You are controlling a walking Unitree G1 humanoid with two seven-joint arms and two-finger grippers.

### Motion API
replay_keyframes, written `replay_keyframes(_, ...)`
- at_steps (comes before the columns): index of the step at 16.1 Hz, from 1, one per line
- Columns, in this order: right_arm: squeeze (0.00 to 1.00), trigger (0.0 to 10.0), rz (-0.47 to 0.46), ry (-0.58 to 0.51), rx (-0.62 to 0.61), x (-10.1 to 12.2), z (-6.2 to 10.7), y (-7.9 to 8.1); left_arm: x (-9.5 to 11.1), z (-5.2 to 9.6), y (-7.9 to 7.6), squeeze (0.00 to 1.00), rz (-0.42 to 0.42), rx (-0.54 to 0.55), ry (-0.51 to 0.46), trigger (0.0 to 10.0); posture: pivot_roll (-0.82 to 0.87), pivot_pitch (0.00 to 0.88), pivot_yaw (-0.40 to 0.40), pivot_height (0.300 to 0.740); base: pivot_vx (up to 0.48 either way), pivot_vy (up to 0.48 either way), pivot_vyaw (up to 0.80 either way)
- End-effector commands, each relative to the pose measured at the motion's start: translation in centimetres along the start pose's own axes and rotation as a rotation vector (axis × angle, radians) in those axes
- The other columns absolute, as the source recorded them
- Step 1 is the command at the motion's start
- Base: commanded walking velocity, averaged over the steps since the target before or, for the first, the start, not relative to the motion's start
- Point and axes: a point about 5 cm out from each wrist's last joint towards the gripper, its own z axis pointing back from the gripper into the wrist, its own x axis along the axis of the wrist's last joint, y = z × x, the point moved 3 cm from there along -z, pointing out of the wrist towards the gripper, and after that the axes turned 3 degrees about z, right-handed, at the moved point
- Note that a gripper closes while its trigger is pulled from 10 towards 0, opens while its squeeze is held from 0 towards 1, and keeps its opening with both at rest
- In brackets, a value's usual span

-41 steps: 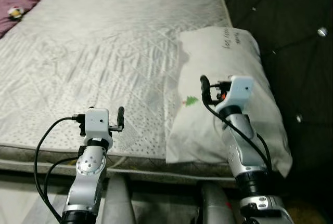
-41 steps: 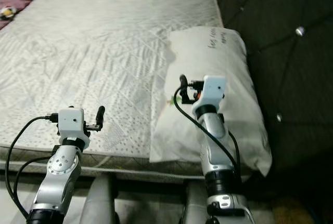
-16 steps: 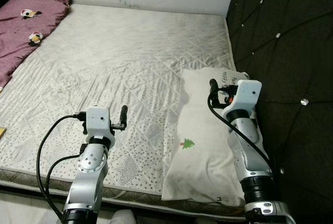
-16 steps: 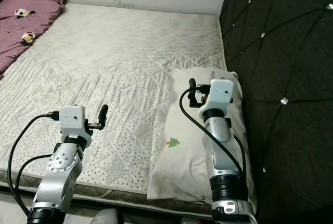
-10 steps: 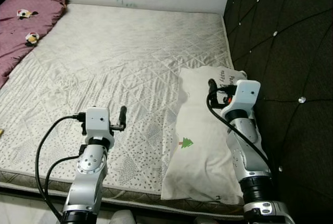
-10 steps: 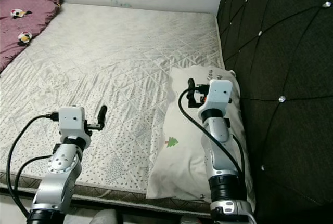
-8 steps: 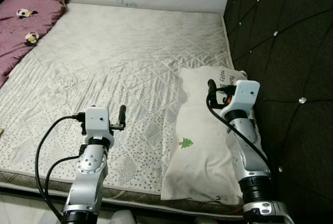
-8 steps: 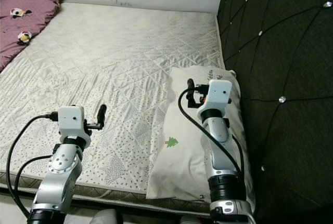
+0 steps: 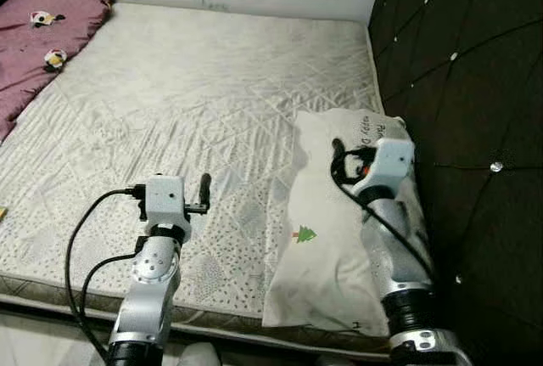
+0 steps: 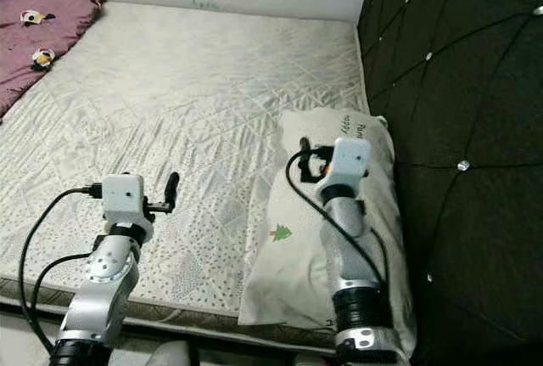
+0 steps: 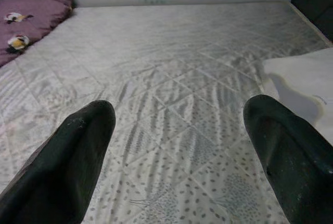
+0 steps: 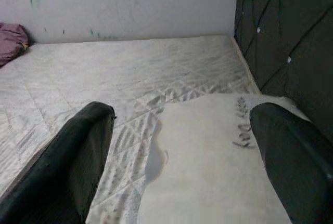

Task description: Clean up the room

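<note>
pillow [image 9: 327,239] | dark handwriting near top edge | illegible

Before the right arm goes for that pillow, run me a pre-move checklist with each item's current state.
1. Right gripper open: ok, fingers spread wide in its wrist view.
2. Right gripper above the pillow: ok, the pillow lies right under it.
3. Pillow free of other things: ok, nothing lies on it.
4. Pillow's far side by the dark headboard: cannot tell whether it is wedged.
5. Left gripper out of the way: ok, open over the bare mattress.
6. Purple blanket away from the work: ok, it is at the far left corner.
</note>
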Motion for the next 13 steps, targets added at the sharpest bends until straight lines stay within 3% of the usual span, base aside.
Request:
replay_keyframes(1, 0.00, 10.0, -0.010, -0.002, 0.001, 0.0, -0.1, 0.4, 0.3, -0.2, -0.4, 0.00, 0.020, -0.030, -0.016, 10.0, 0.03, 0.019, -0.017, 0.740, 0.000, 0.480, 0.00)
replay_keyframes(3, 0.00, 10.0, -0.016, 0.005, 0.024, -0.5, 0.3, 1.5, 0.3, -0.1, -0.8, 0.00, 0.048, -0.059, -0.025, 10.0, 0.03, 0.013, -0.022, 0.740, 0.000, 0.480, 0.00)
replay_keyframes(7, 0.00, 10.0, 0.012, 0.032, -0.008, -1.3, 0.4, 0.0, -0.3, 0.0, -2.0, 0.00, 0.072, -0.140, -0.007, 10.0, 0.03, 0.000, -0.055, 0.740, 0.000, 0.480, 0.00)
replay_keyframes(10, 0.00, 10.0, 0.013, 0.019, -0.012, -1.0, 0.1, -0.1, -0.2, -0.3, -2.4, 0.00, 0.081, -0.158, -0.010, 10.0, 0.02, 0.000, -0.040, 0.740, 0.000, 0.480, 0.00)
replay_keyframes(13, 0.00, 10.0, 0.011, 0.016, 0.003, -1.3, 0.3, 0.4, -0.2, -0.3, -2.6, 0.00, 0.075, -0.179, -0.020, 10.0, 0.02, 0.000, -0.027, 0.740, 0.000, 0.480, -0.48)
